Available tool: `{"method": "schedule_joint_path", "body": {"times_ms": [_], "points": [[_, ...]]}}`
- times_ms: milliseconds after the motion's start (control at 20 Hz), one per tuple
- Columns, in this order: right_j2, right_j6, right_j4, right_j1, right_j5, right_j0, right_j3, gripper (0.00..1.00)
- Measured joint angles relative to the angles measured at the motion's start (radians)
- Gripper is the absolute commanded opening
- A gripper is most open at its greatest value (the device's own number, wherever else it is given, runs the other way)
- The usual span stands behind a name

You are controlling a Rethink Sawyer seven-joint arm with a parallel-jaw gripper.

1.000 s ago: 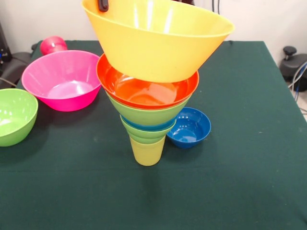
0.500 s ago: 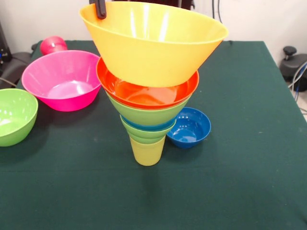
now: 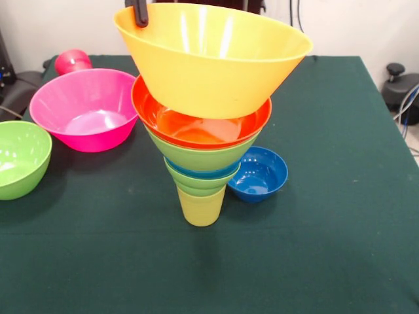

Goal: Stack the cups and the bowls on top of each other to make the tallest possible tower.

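Observation:
The tower stands mid-table: a pale yellow cup (image 3: 201, 208) at the base, then small lime green bowls (image 3: 196, 185), a light blue bowl's rim (image 3: 204, 174), a larger green bowl (image 3: 196, 157) and an orange-red bowl (image 3: 196, 127). A big yellow-orange bowl (image 3: 209, 65) hangs tilted above the orange-red one. My gripper (image 3: 140, 18) shows only as a black finger over that bowl's top left rim, shut on it. The rest of the arm is out of view above.
A dark blue bowl (image 3: 258, 173) sits just right of the tower's base. A pink bowl (image 3: 85, 108) and a lime green bowl (image 3: 19, 157) stand at the left. A red cup (image 3: 72, 61) lies behind the pink bowl. Green cloth covers the table (image 3: 327, 248).
The yellow-orange bowl has come down a little towards the orange-red bowl, then shifted slightly right with the finger still on its rim. Nothing else moved.

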Motion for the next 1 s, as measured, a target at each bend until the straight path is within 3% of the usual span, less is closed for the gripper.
{"method": "schedule_joint_path", "body": {"times_ms": [1000], "points": [[0.001, 0.0, -0.008, 0.013, 0.0, -0.01, 0.0, 0.0]]}}
